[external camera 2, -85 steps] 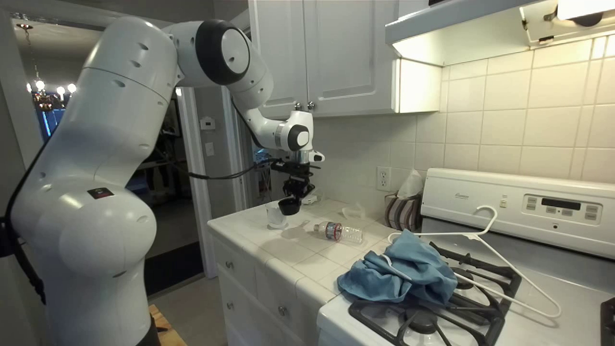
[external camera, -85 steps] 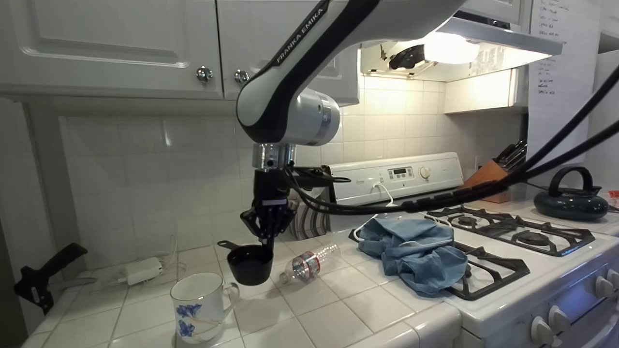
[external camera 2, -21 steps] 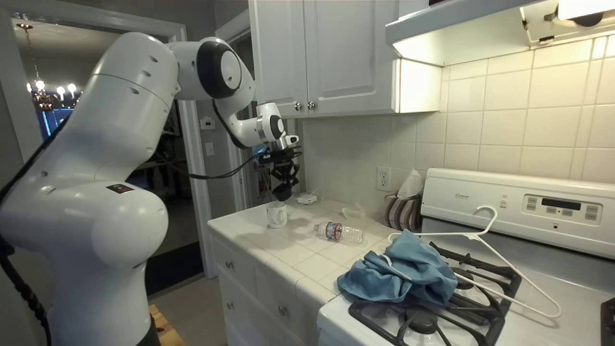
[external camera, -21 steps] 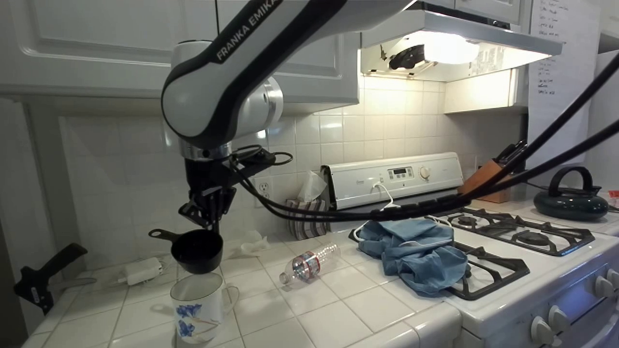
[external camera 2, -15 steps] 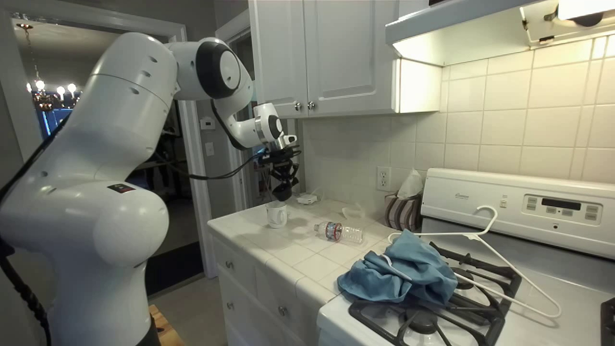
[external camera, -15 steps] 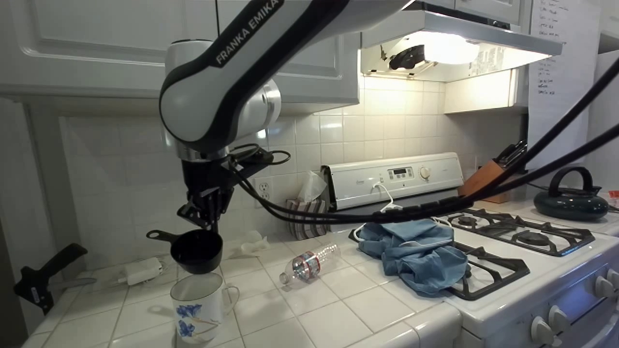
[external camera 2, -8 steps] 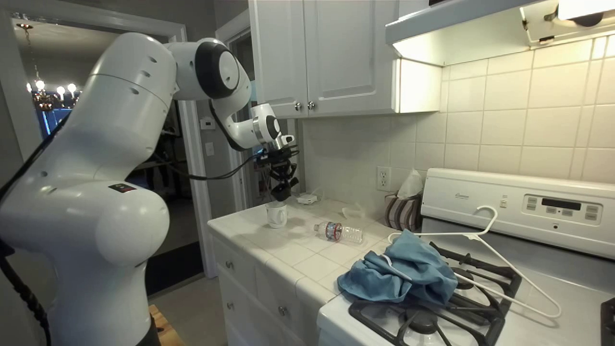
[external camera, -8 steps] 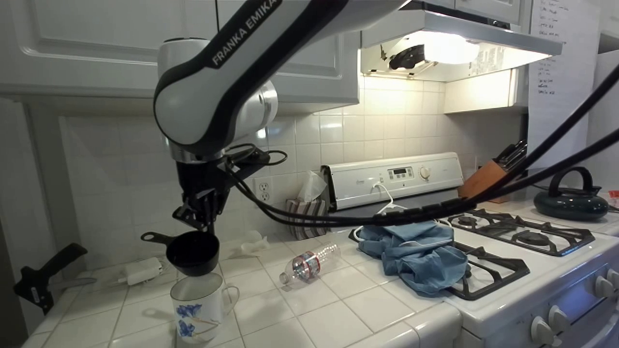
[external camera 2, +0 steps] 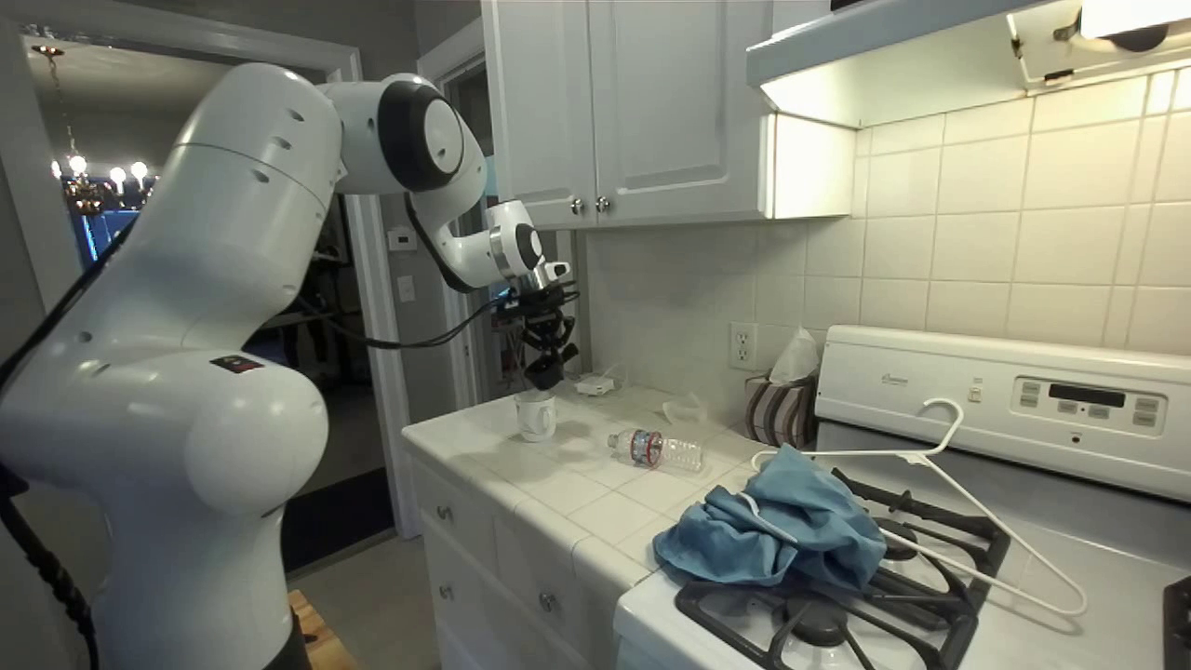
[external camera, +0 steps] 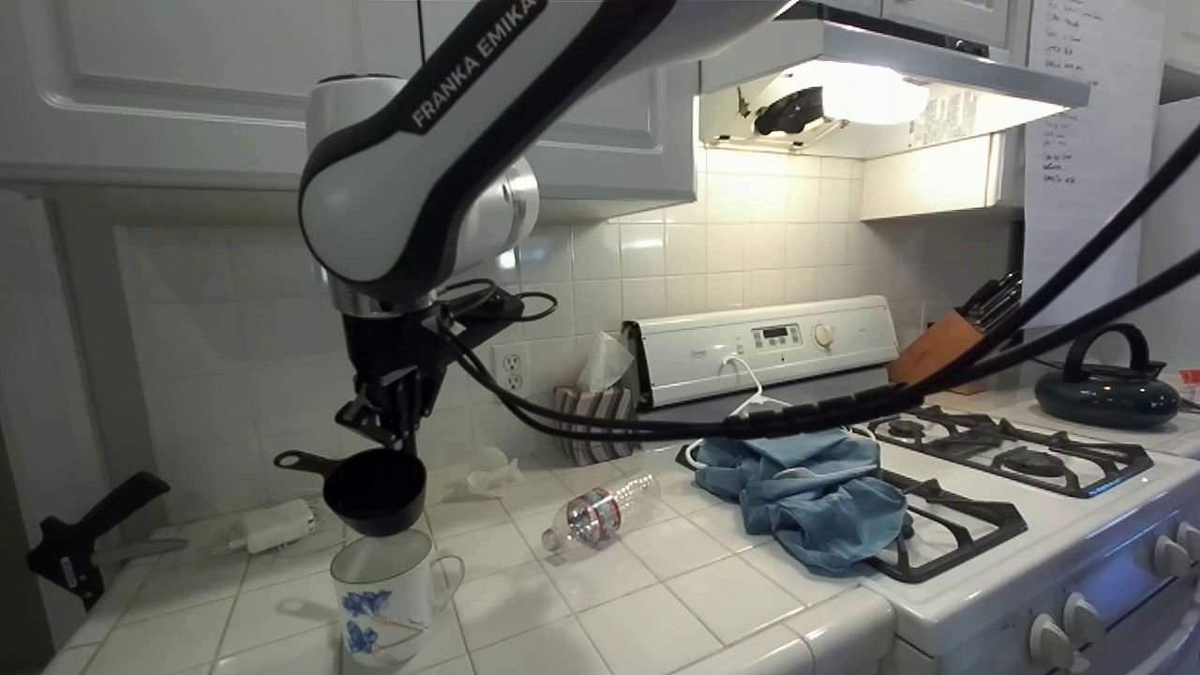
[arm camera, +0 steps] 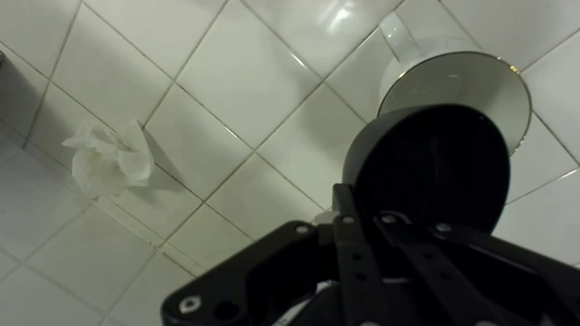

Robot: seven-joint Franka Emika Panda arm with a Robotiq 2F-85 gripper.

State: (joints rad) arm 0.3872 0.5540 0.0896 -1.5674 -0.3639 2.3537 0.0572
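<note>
My gripper is shut on the side wall of a black measuring cup, whose short handle points left in an exterior view. In the wrist view, the fingertips pinch the wall of the cup. The cup hangs, slightly tilted, just above a white mug with blue flowers. In the wrist view the cup covers part of the mug's mouth. I cannot tell whether cup and mug touch. The cup's inside looks dark, and its contents cannot be made out. The mug stands upright on the tiled counter.
A clear plastic bottle lies on its side. Crumpled tissue, a white adapter and a striped tissue box are near the wall. Blue cloth and a white hanger lie on the stove. Cabinets hang above.
Since several seconds ago, the arm has carried the cup left in an exterior view, from beside the mug to over it. Over the last second it shifts slightly left, then stays still.
</note>
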